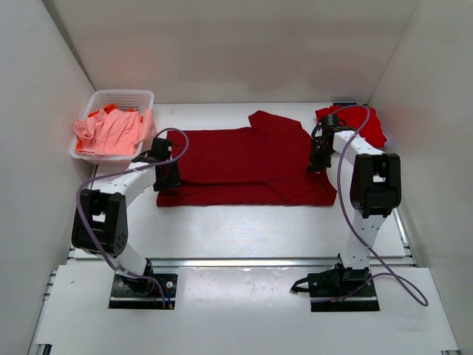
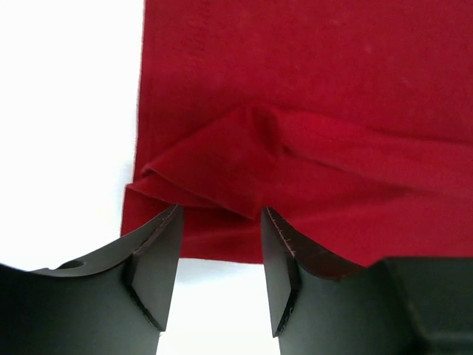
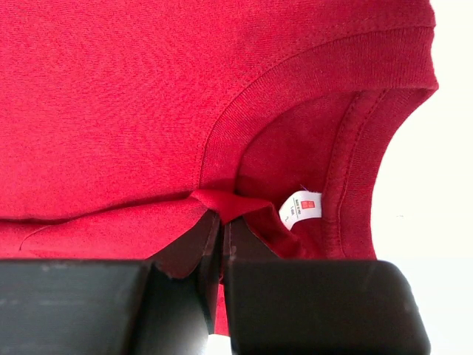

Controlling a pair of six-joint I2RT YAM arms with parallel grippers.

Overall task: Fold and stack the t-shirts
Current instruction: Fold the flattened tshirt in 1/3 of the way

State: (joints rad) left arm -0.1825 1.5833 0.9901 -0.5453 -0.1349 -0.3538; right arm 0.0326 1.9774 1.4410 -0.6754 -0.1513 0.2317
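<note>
A large dark maroon cloth t-shirt (image 1: 244, 166) lies spread mid-frame on the white tabletop (image 1: 244, 229). The left claw (image 2: 220, 214) is released at its hem, and the right claw (image 3: 222, 222) pinches cloth by the collar.

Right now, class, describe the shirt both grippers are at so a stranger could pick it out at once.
Start at the white table; spread flat across its middle lies the dark maroon t-shirt. Unlike the bunched bright red t-shirt in the far right corner and the salmon-pink t-shirts heaped in the basket at the far left, it is the largest and darkest, and it lies open.
</note>
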